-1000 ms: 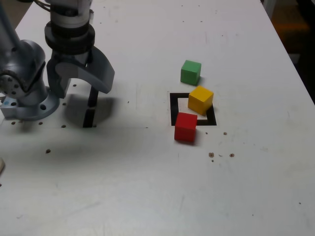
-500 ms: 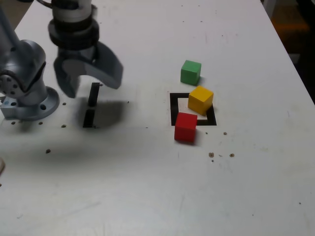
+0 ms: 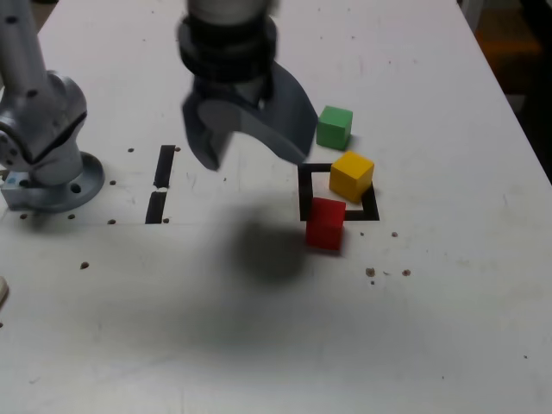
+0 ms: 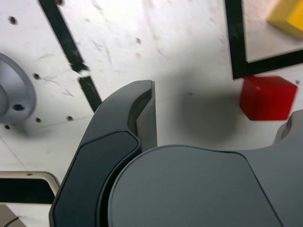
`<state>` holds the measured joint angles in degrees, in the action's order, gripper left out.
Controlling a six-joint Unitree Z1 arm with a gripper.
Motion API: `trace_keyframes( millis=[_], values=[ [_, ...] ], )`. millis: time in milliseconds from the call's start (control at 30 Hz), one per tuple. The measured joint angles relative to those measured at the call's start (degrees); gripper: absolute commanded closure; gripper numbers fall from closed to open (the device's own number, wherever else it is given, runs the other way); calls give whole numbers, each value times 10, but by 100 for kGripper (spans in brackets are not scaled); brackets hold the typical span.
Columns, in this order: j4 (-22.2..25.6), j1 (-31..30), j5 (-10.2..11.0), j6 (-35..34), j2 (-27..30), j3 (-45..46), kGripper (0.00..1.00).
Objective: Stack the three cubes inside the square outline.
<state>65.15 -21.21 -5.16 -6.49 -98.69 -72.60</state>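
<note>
Cubes on pale, speckled tabletop.

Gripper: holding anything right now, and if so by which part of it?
Nothing held. The gripper is open with only bare tabletop between its fingers; the red cube, yellow cube and green cube all sit apart from it.

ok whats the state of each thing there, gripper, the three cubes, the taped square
Grey two-jawed gripper: open, nothing between its jaws, above the table
Small matte red cube: resting at the outline's near edge, unstacked
Small matte yellow cube: partly over the outline's white middle, unstacked
Small matte green cube: resting beyond the outline, unstacked
Square black tape outline: flat on the table, partly covered, no stack inside
</note>
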Motion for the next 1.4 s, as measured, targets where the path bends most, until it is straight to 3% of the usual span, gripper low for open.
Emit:
trace_keyframes(
  millis=[300,533,867,1067,1267,1400],
  values=[
    [60,-25,-3,14,-92,-108,1],
    [59,-19,2,36,-133,-129,2],
    [35,-15,-29,58,-200,-145,6],
    [34,-14,-27,58,-213,-157,17],
    [35,-13,-27,58,-236,-165,45],
    [35,-10,-22,57,-243,-169,54]
  ],
)
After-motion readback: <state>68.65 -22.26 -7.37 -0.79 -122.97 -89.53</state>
